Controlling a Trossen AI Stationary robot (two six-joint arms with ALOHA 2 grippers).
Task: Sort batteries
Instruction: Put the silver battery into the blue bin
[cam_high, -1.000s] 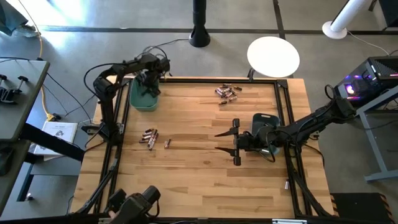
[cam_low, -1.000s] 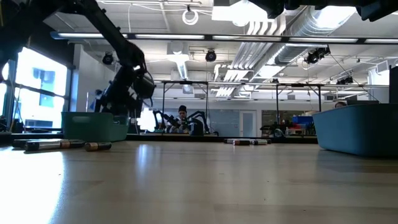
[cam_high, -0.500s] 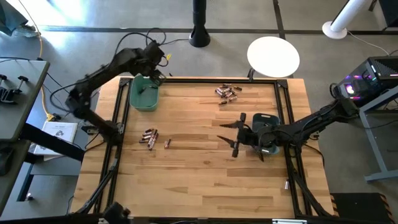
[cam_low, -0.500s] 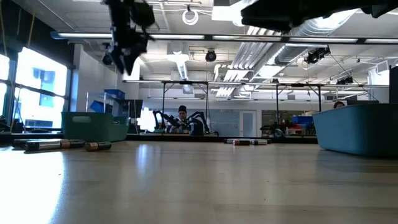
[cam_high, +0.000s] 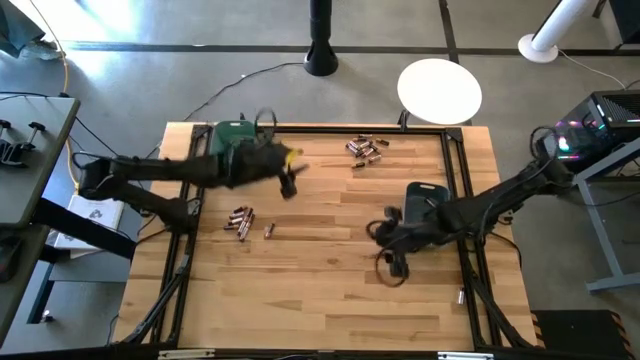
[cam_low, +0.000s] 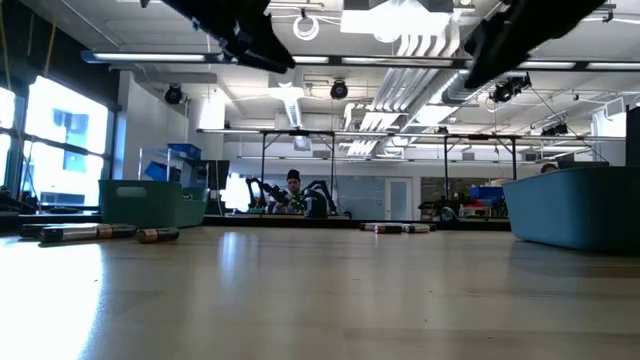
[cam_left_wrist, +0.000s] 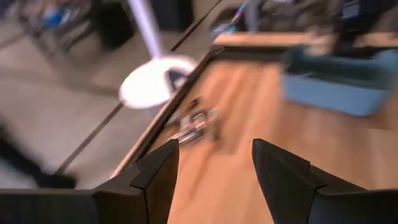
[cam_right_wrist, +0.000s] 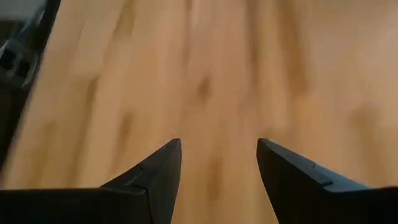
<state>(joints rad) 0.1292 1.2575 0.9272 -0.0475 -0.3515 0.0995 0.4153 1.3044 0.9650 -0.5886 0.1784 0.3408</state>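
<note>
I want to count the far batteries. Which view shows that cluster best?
The high view: the far cluster of small cylindrical batteries lies unobstructed on bare wood. The low view shows them edge-on; the left wrist view blurs them; the right wrist view misses them.

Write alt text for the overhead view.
Two dark arms reach over a wooden table: the left gripper near the green bin, the right gripper beside the blue-grey bin. Batteries lie in one cluster at the far edge and another on the left.

No legible text, seemingly.
</note>
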